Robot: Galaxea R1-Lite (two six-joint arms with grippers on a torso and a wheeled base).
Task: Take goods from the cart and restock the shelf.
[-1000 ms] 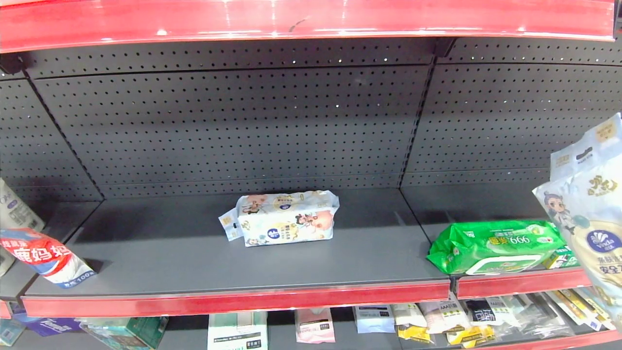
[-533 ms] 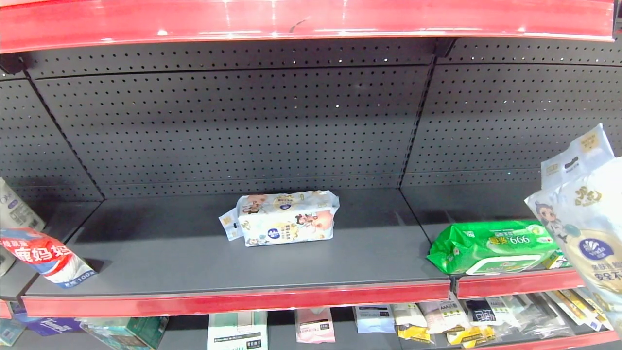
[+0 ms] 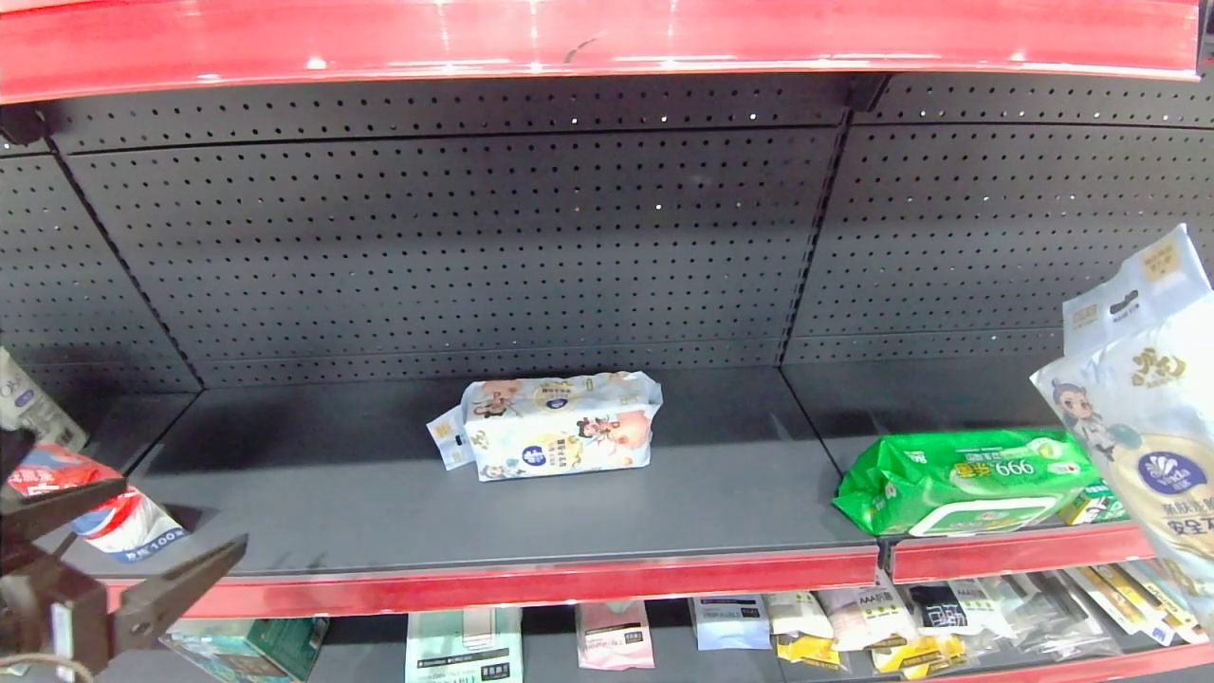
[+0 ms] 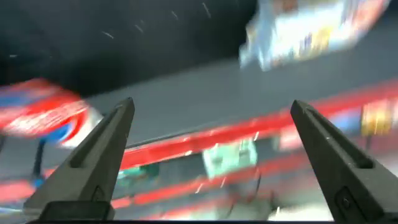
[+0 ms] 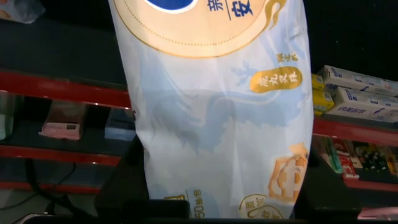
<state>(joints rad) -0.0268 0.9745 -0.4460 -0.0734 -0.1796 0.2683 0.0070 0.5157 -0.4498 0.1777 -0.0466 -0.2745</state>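
A white tissue pack with cartoon print (image 3: 1152,427) hangs at the right edge of the head view, in front of the shelf's right bay. My right gripper (image 5: 224,183) is shut on this held pack (image 5: 217,112), its dark fingers on either side of the pack. My left gripper (image 3: 185,513) stands open at the lower left, just before the red front lip of the grey shelf board (image 3: 332,493), with nothing between its fingers (image 4: 99,155). A matching tissue pack (image 3: 555,425) lies flat mid-shelf; it shows blurred beyond the open left gripper (image 4: 212,104).
A green wipes pack (image 3: 967,479) lies on the right bay. A red and white pack (image 3: 114,517) leans at the board's left end, close to my left gripper. Small goods (image 3: 854,617) fill the lower shelf. A perforated back panel (image 3: 455,237) stands behind.
My left gripper has come up into the head view at the lower left, open. The held tissue pack at the right has swayed slightly.
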